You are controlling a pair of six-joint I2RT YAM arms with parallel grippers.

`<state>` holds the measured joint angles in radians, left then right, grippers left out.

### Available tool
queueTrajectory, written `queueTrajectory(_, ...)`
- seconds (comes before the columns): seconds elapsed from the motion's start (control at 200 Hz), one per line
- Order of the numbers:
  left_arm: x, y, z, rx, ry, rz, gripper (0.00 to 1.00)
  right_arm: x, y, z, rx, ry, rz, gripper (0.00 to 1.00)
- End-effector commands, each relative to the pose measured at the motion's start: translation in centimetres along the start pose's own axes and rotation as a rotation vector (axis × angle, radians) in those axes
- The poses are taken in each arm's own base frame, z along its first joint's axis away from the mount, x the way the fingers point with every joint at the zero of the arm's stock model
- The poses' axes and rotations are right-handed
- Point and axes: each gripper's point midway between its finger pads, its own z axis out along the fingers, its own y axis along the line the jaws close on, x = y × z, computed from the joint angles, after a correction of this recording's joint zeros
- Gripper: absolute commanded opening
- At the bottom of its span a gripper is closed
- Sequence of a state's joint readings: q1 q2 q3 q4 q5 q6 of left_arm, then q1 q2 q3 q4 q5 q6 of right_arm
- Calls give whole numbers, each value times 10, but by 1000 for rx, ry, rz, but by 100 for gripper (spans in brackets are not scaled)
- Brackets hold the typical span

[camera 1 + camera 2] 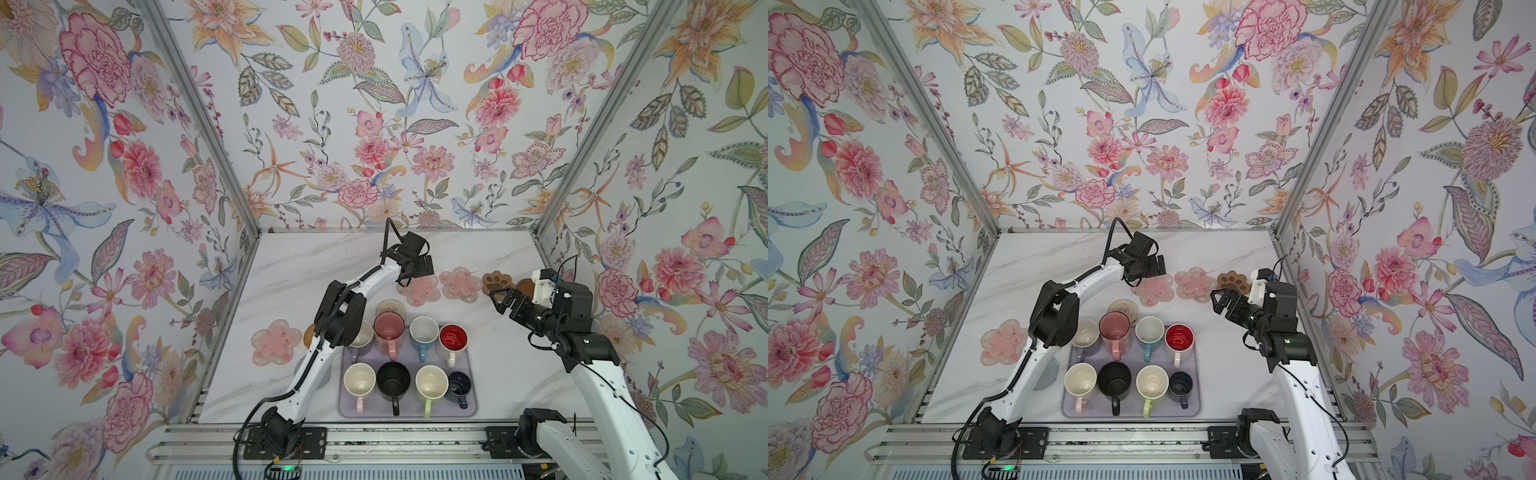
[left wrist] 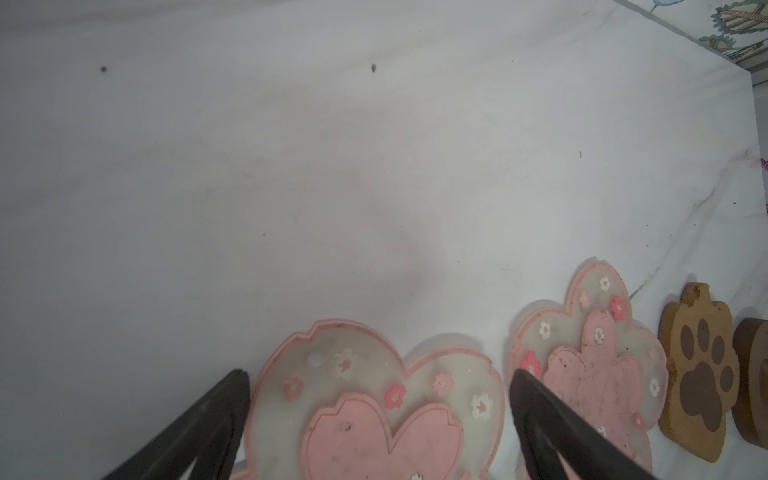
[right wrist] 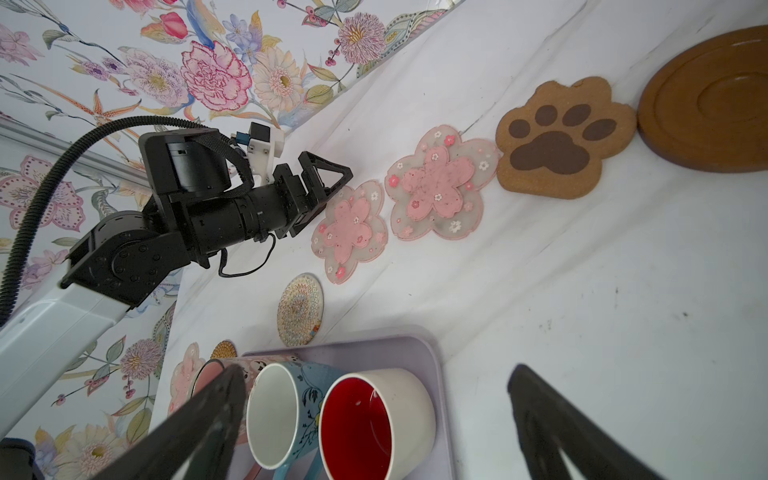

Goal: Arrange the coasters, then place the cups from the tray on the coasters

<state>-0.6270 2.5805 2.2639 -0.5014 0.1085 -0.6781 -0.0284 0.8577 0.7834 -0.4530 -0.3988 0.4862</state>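
Left pincer hangs wide open over a pink flower coaster; right pincer wide open, empty. A low sweep could shove the coaster askew.

Eight cups sit on the tray, coasters lying around it.
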Motion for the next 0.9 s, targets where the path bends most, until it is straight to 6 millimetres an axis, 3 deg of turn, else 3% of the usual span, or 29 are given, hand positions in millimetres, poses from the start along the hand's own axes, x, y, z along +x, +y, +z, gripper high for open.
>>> queueTrajectory(0.0, 2, -14, -16, 27, 16, 7, 99, 3, -1, -2, -6, 3, 9, 99)
queueTrajectory(0.13, -13, -22, -32, 36, -26, 37, 99, 2, 0, -2, -7, 2, 8, 99)
queueTrajectory(0.27, -32, -23, -62, -2, -70, 88, 99, 3, 0, -3, -8, 4, 10, 99)
queueTrajectory(0.42, -33, -18, -97, -27, -86, 119, 99, 6, -4, -3, 3, 1, 8, 99)
queueTrajectory(0.645, 1, 8, -129, -49, -45, 96, 99, 3, 0, -3, -8, 2, 12, 99)
queueTrajectory(0.896, 46, 26, -133, -79, 51, 110, 99, 0, 1, -5, -8, -6, 21, 99)
